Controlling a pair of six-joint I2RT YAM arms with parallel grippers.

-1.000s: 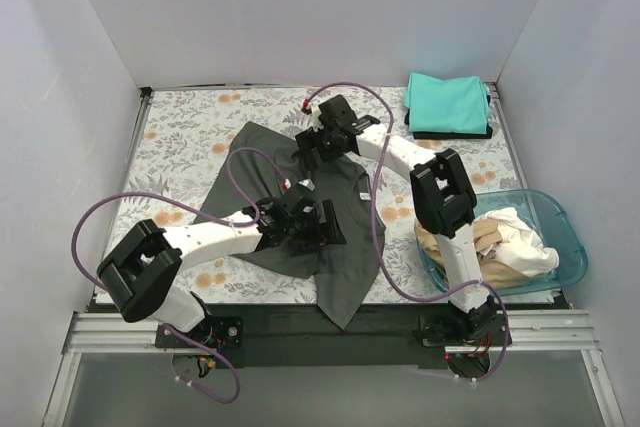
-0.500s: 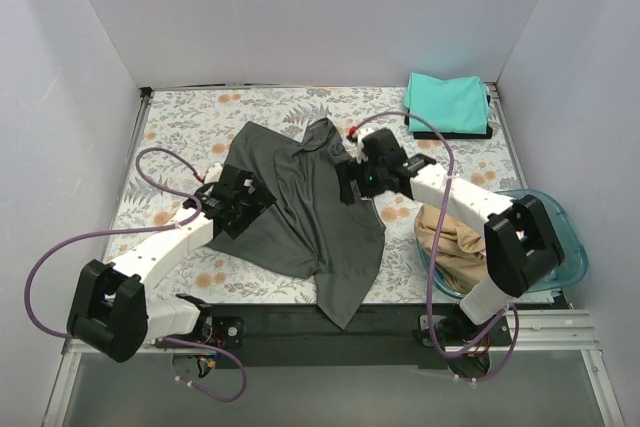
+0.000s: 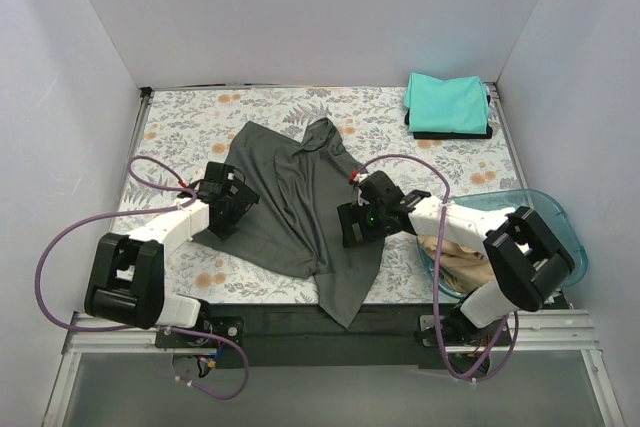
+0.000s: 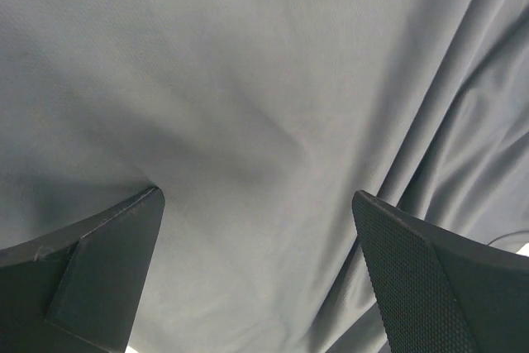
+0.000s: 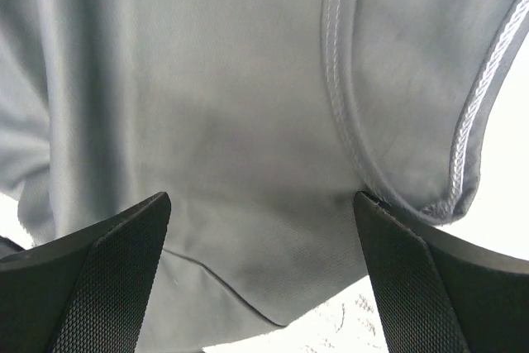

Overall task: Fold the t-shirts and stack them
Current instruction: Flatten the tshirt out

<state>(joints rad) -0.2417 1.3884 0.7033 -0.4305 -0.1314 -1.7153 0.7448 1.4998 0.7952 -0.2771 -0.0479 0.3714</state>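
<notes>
A dark grey t-shirt [image 3: 300, 207] lies rumpled in the middle of the table, its lower part hanging towards the near edge. My left gripper [image 3: 228, 203] is open and rests on the shirt's left edge; in the left wrist view the grey cloth [image 4: 264, 105] fills the space between the fingers [image 4: 438, 279]. My right gripper [image 3: 358, 223] is open at the shirt's right edge; in the right wrist view its fingers [image 5: 91, 279] straddle the cloth [image 5: 215, 121] beside a stitched hem [image 5: 339, 113]. A folded teal shirt [image 3: 447, 102] lies on a black one [image 3: 450, 133] at the back right.
A translucent blue basin [image 3: 560, 222] stands at the right near corner with a tan shirt [image 3: 455, 252] in it, partly behind the right arm. Purple cables loop over both arms. White walls close in the floral table [image 3: 190, 117] on three sides.
The left gripper has moved from the shirt's middle out to its left edge. The right gripper has come from the far side to the shirt's right edge. The shirt lies nearly as before.
</notes>
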